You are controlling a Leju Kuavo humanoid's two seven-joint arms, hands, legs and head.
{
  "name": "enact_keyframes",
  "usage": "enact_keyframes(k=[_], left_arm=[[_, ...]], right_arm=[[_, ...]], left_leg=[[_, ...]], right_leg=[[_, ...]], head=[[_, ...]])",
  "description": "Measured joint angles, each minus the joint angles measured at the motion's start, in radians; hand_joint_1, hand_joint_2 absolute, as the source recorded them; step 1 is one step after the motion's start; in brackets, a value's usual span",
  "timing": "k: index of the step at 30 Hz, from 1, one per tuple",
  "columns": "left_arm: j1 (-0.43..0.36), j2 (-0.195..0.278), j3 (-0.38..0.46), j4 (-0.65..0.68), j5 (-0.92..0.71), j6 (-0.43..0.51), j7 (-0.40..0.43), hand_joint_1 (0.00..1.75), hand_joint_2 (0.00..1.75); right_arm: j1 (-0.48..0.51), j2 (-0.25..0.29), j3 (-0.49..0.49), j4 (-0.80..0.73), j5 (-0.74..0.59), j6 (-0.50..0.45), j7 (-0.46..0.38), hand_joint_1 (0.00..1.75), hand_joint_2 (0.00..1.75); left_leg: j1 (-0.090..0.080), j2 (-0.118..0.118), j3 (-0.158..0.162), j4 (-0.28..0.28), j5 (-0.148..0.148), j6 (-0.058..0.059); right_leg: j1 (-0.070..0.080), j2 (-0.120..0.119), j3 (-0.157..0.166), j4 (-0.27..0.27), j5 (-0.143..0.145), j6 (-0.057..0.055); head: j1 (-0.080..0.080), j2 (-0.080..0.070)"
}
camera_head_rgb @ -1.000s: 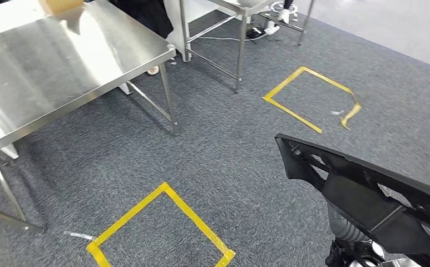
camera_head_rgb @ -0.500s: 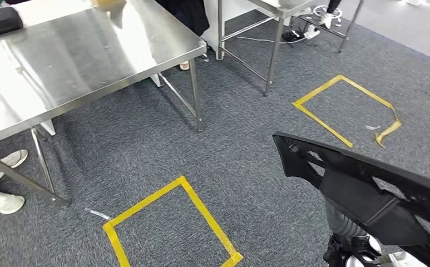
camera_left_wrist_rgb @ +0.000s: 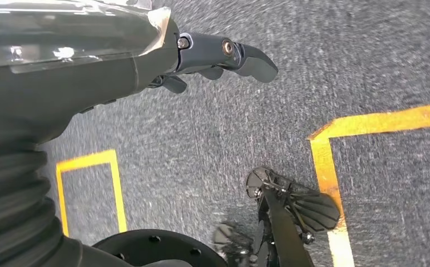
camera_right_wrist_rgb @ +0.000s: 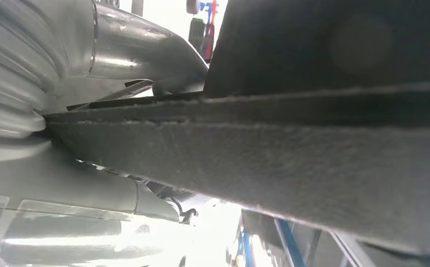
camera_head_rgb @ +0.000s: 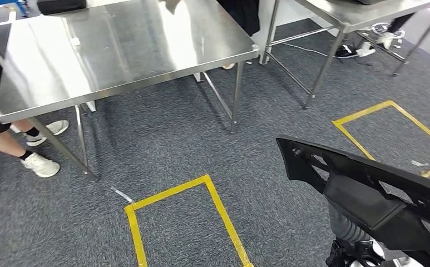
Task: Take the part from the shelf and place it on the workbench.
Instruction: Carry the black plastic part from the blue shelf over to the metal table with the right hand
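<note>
While the steel desk (camera_head_rgb: 123,50) sits up at 11 o'clock, a person's legs and white shoes (camera_head_rgb: 41,164) stand at its 9 o'clock end, and a yellow tape square (camera_head_rgb: 187,222) marks the carpet at 6 o'clock. Left wrist view has the left hand (camera_left_wrist_rgb: 212,61) hanging over the floor, fingers loosely apart, nothing in it. The black part (camera_head_rgb: 368,194) is at 4 o'clock, carried low; up close it lies right against the right hand (camera_right_wrist_rgb: 79,183), can't tell how the fingers sit

Shiny stainless-steel table (camera_head_rgb: 123,47) stands on grey carpet floor (camera_head_rgb: 190,144); a flat black case (camera_head_rgb: 61,6) lies on its far edge
</note>
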Motion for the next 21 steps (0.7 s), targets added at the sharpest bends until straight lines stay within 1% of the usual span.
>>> enact_keyframes(k=[1,2,3,4,5,6,7,8,9,10,11,12,13,14,15,16,17,18,19,20,21], left_arm=[[0.0,0.0,0.0,0.0,0.0,0.0,0.0,0.0,1.75],[0.0,0.0,0.0,0.0,0.0,0.0,0.001,0.0,1.75],[0.001,0.0,0.0,0.0,0.001,0.0,0.001,0.0,1.75],[0.003,0.0,0.0,0.0,0.001,0.0,0.002,0.0,1.75],[0.006,0.0,0.0,0.0,0.001,0.0,0.002,0.0,1.75],[0.008,0.0,0.0,0.0,0.002,0.0,0.002,0.0,1.75],[0.008,0.0,0.0,0.0,0.002,0.001,0.002,0.0,1.75],[0.007,0.0,0.0,0.0,0.002,0.001,0.002,0.0,1.75],[0.005,0.0,0.0,0.0,0.002,0.001,0.002,0.0,1.75],[0.004,0.0,0.0,0.0,0.003,0.001,0.002,0.0,1.75],[0.004,-0.001,0.0,0.0,0.003,0.001,0.002,0.0,1.75],[0.005,-0.001,0.0,0.0,0.004,0.001,0.002,0.0,1.75],[0.005,-0.001,0.0,0.0,0.004,0.001,0.002,0.0,1.75],[0.005,-0.001,0.0,0.0,0.004,0.001,0.002,0.0,1.75],[0.005,-0.001,0.0,0.0,0.005,0.001,0.002,0.0,1.75],[0.003,-0.001,0.0,0.0,0.005,0.001,0.002,0.0,1.75],[0.001,-0.001,0.0,0.0,0.005,0.002,0.002,0.0,1.75],[-0.001,-0.001,0.0,0.0,0.005,0.002,0.002,0.0,1.75],[-0.002,-0.001,0.0,0.0,0.006,0.003,0.002,0.0,1.75],[-0.001,-0.001,0.0,0.0,0.008,0.005,0.003,0.0,1.75],[0.0,-0.001,0.0,0.0,0.01,0.006,0.004,0.0,1.75]], right_arm=[[0.0,0.0,-0.001,0.001,0.0,0.0,0.0,1.75,1.75],[0.0,0.0,-0.001,0.001,0.0,0.0,0.0,1.75,1.75],[-0.001,0.0,-0.002,0.002,0.0,0.001,-0.001,1.75,1.75],[-0.002,0.0,-0.002,0.003,0.0,0.001,-0.001,1.75,1.75],[-0.004,0.001,-0.002,0.003,0.0,0.002,-0.001,1.75,1.75],[-0.006,0.001,-0.003,0.003,0.0,0.003,-0.001,1.75,1.75],[-0.008,0.002,-0.003,0.003,0.0,0.004,-0.001,1.75,1.75],[-0.008,0.002,-0.003,0.003,0.0,0.005,-0.001,1.75,1.75],[-0.008,0.002,-0.004,0.003,0.0,0.005,-0.001,1.75,1.75],[-0.007,0.002,-0.004,0.003,0.0,0.006,-0.001,1.75,1.75],[-0.007,0.002,-0.004,0.004,0.0,0.007,-0.001,1.75,1.75],[-0.008,0.002,-0.004,0.006,0.0,0.008,-0.001,1.75,1.75],[-0.009,0.002,-0.004,0.007,0.0,0.009,-0.001,1.75,1.75],[-0.011,0.002,-0.004,0.007,0.0,0.009,-0.001,1.75,1.75],[-0.014,0.002,-0.004,0.008,0.0,0.01,-0.001,1.75,1.75],[-0.016,0.002,-0.004,0.008,0.0,0.01,-0.001,1.75,1.75],[-0.018,0.002,-0.004,0.008,0.0,0.01,-0.001,1.75,1.75],[-0.018,0.002,-0.004,0.008,0.0,0.01,-0.001,1.75,1.75],[-0.018,0.002,-0.003,0.008,0.0,0.011,-0.001,1.75,1.75],[-0.019,0.002,-0.002,0.008,0.0,0.012,-0.001,1.75,1.75],[-0.02,0.002,-0.001,0.008,0.0,0.014,-0.001,1.75,1.75]], left_leg=[[0.0,-0.013,-0.003,0.005,-0.002,-0.006],[-0.002,-0.023,-0.007,0.008,-0.003,-0.012],[-0.003,-0.03,-0.01,0.008,-0.001,-0.018],[-0.002,-0.037,-0.014,0.007,0.001,-0.022],[0.0,-0.034,-0.015,0.007,0.001,-0.026],[0.0,-0.017,-0.02,0.017,-0.005,-0.03],[-0.001,0.009,-0.032,0.045,-0.022,-0.034],[-0.001,0.042,-0.056,0.094,-0.05,-0.038],[-0.002,0.069,-0.088,0.16,-0.083,-0.041],[-0.001,0.083,-0.123,0.23,-0.113,-0.043],[-0.001,0.089,-0.149,0.281,-0.129,-0.044],[-0.001,0.091,-0.157,0.297,-0.127,-0.042],[-0.001,0.094,-0.145,0.274,-0.108,-0.039],[-0.002,0.104,-0.112,0.214,-0.076,-0.034],[-0.006,0.129,-0.072,0.14,-0.049,-0.027],[-0.011,0.149,-0.038,0.077,-0.029,-0.021],[-0.016,0.165,-0.016,0.035,-0.02,-0.016],[-0.021,0.17,-0.009,0.019,-0.021,-0.013],[-0.024,0.157,-0.011,0.018,-0.021,-0.01],[-0.023,0.144,-0.01,0.014,-0.018,-0.005],[-0.021,0.131,-0.007,0.008,-0.014,0.0]], right_leg=[[-0.003,0.013,0.021,-0.053,0.021,-0.001],[-0.004,0.022,0.033,-0.082,0.03,-0.008],[-0.001,0.022,0.034,-0.085,0.03,-0.021],[0.0,0.014,0.036,-0.086,0.032,-0.031],[-0.001,0.006,0.038,-0.086,0.034,-0.039],[-0.002,-0.002,0.04,-0.087,0.036,-0.046],[-0.004,-0.012,0.041,-0.088,0.036,-0.053],[-0.005,-0.024,0.042,-0.089,0.036,-0.058],[-0.002,-0.037,0.043,-0.089,0.034,-0.062],[0.0,-0.051,0.043,-0.089,0.033,-0.065],[0.003,-0.065,0.043,-0.089,0.031,-0.067],[0.004,-0.079,0.044,-0.089,0.03,-0.069],[0.005,-0.092,0.046,-0.089,0.028,-0.07],[0.006,-0.105,0.048,-0.089,0.027,-0.071],[0.008,-0.116,0.051,-0.089,0.025,-0.071],[0.012,-0.127,0.054,-0.089,0.022,-0.069],[0.016,-0.138,0.056,-0.089,0.019,-0.066],[0.019,-0.148,0.058,-0.09,0.017,-0.062],[0.021,-0.16,0.06,-0.092,0.015,-0.057],[0.022,-0.165,0.062,-0.093,0.013,-0.052],[0.021,-0.154,0.062,-0.088,0.008,-0.047]], head=[[0.001,0.0],[0.001,0.0],[0.001,0.0],[0.0,0.0],[-0.001,0.0],[-0.002,0.0],[-0.005,0.0],[-0.007,0.0],[-0.009,0.0],[-0.011,0.0],[-0.011,0.0],[-0.011,0.0],[-0.011,0.0],[-0.011,0.0],[-0.011,0.0],[-0.01,0.0],[-0.01,0.0],[-0.01,0.0],[-0.009,0.0],[-0.01,0.0],[-0.009,0.0]])
